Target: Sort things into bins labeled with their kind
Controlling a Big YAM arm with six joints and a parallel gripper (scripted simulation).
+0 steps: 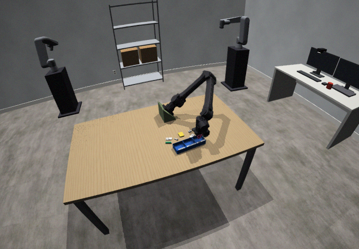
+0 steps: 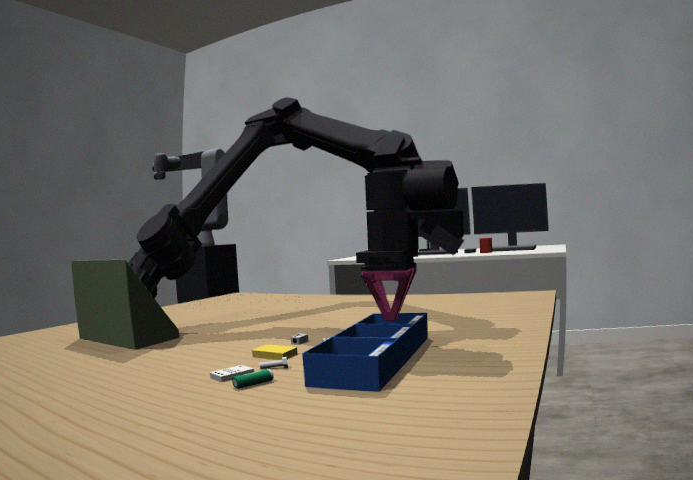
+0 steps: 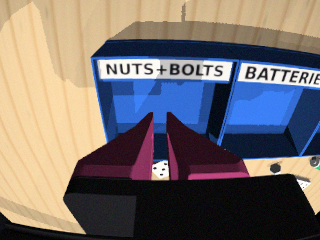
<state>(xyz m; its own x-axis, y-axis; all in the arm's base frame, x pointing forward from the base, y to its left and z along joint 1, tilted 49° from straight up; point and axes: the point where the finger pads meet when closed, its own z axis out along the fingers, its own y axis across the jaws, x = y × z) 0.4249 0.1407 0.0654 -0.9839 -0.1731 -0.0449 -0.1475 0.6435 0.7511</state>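
Observation:
Blue three-part bin row [image 1: 177, 150] [image 2: 341, 371] stands on the table; the wrist view shows the NUTS+BOLTS label [image 3: 164, 70] and part of a BATTERIES label [image 3: 280, 76]. My gripper [image 2: 390, 316] [image 3: 160, 119] is shut to a narrow gap over the NUTS+BOLTS compartment; I see nothing between its tips. Beside the row lie a green battery [image 1: 168, 142] [image 2: 253, 378], a white domino [image 1: 168, 138] [image 2: 232, 372], a bolt [image 1: 175, 139] [image 2: 272, 363], a yellow block [image 1: 181, 134] [image 2: 274, 351] and a small grey holed piece [image 1: 189, 131] [image 2: 299, 339]. Another white dotted piece [image 3: 161, 169] shows behind the fingers.
The green wedge-shaped arm mount [image 1: 164, 113] [image 2: 103, 302] stands behind the things. The row's long wall runs close beside the small things. The table [image 1: 112, 164] [image 2: 131, 430] has its near edge beyond the bin row.

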